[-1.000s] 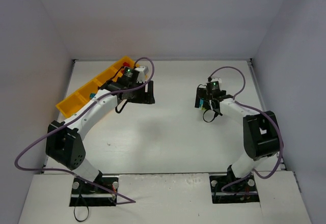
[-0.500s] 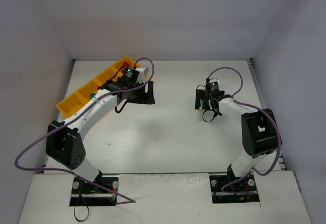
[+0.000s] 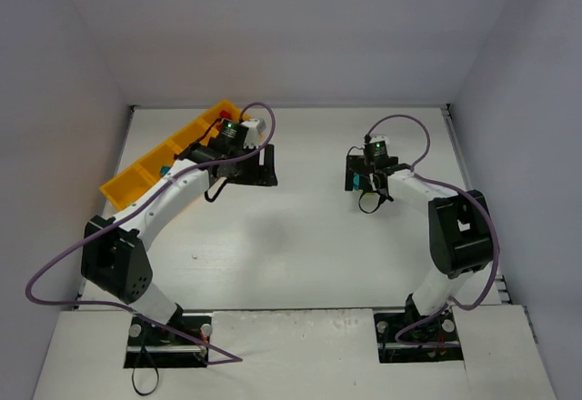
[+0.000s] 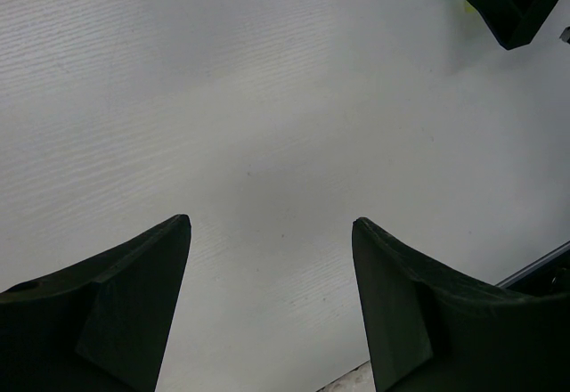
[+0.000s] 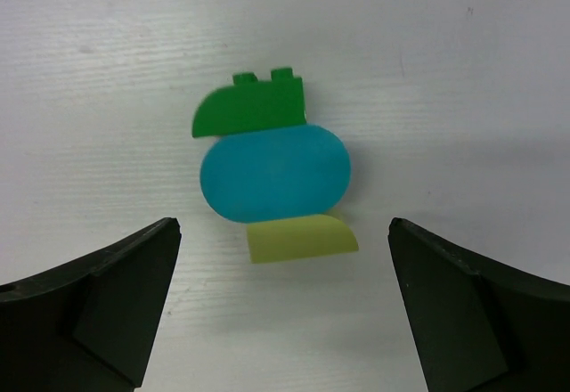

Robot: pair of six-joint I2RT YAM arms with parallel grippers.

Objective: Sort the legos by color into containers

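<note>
Sorting unfinished: three legos lay loose on the table, well apart from the tray.

The white table (image 3: 300,236) carried the long yellow-orange tray (image 3: 136,180) along its far-left side. The left arm (image 3: 173,198) lay across part of it, so what its compartments held could not be told. The left gripper (image 4: 269,224) hung released near the tray, jaws apart over bare table with nothing between them. The right gripper (image 3: 367,178), over on the right side, was spread wide and empty above a tight cluster of legos. A light blue rounded brick (image 5: 274,173) sat in the middle, with a green brick (image 5: 252,107) touching one side and a yellow-green brick (image 5: 301,238) touching the other. By my judgement, at least these three were yet to be picked up and dropped in by colour.
</note>
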